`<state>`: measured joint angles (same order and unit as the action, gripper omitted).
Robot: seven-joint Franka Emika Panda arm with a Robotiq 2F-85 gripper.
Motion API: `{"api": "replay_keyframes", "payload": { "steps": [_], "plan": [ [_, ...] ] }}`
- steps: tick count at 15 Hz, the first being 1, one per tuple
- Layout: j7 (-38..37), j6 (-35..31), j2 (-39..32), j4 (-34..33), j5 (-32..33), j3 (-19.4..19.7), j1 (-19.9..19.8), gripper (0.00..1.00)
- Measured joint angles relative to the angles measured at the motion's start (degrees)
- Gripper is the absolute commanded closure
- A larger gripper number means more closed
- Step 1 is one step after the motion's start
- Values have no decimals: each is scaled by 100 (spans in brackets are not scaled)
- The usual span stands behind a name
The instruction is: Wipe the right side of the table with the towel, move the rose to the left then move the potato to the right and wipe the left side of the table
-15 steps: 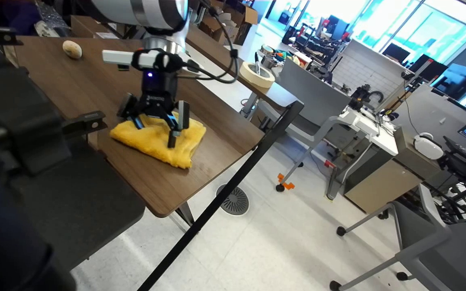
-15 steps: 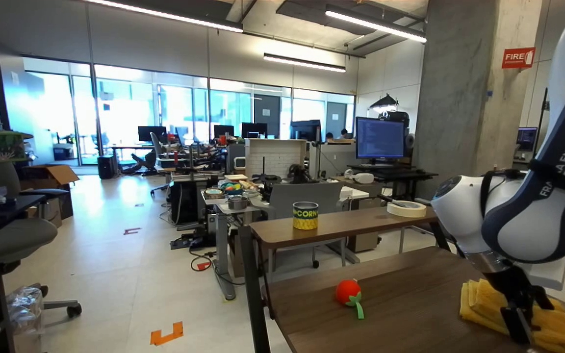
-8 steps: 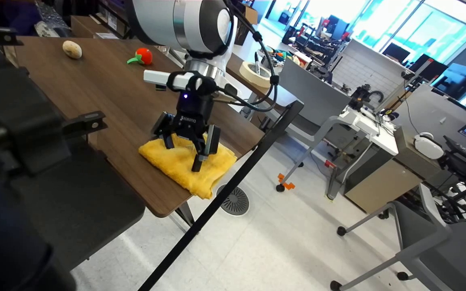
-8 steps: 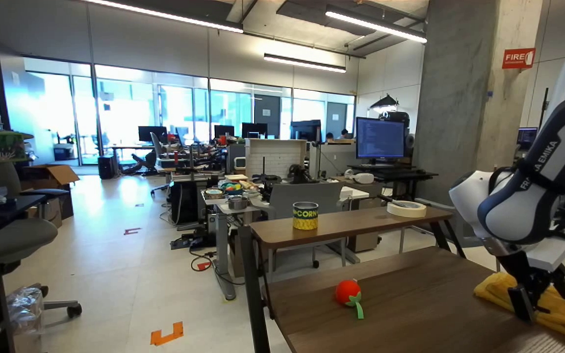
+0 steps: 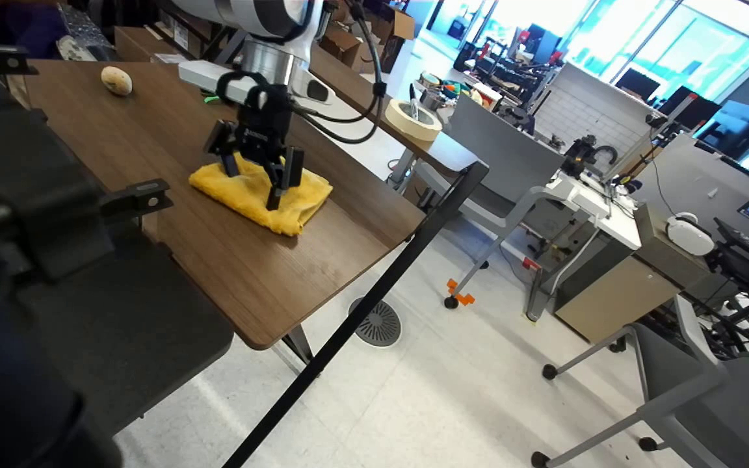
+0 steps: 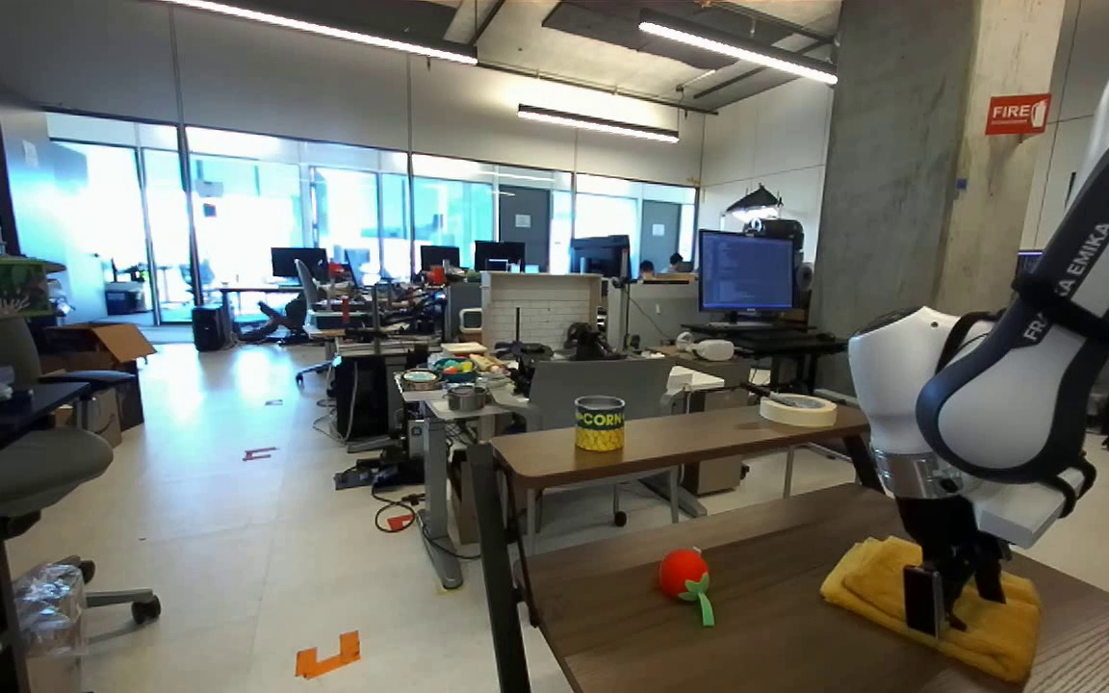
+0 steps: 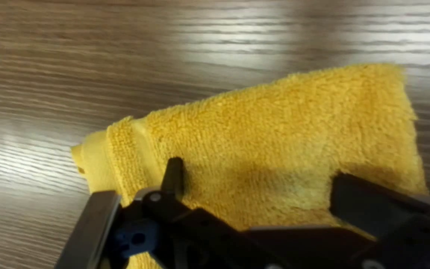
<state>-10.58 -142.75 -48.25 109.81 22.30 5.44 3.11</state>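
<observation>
The jaws stand spread over the folded towel [image 7: 293, 127], fingertips [image 7: 174, 175] down on its top face, cloth showing between them. The towel lies on the tabletop [image 5: 264, 286]. Well apart from the jaws are the rose [image 6: 683, 575], left of them in an exterior view, and the potato [image 5: 116, 80], beyond them in an exterior view.

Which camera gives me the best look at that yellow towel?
The wrist view: the towel is largest there, its fluffy texture clear, though the tool covers part of it. Both exterior views show it smaller on the table, partly behind the tool.
</observation>
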Motion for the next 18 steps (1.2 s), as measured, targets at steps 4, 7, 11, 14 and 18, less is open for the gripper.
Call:
{"api": "replay_keyframes", "payload": {
  "steps": [4, 7, 11, 14, 18],
  "plan": [
    [505, -1071, 471, 900, -153, -380, -5, 0],
    [1163, -1881, 777, 1518, -372, -707, -196, 0],
    [1677, -2562, 1128, 2142, -512, -990, -450, 0],
    [1677, -2561, 1057, 2071, -539, -965, -415, 0],
    [1800, -2883, 970, 2046, -1014, -1172, -726, 0]
  ]
}}
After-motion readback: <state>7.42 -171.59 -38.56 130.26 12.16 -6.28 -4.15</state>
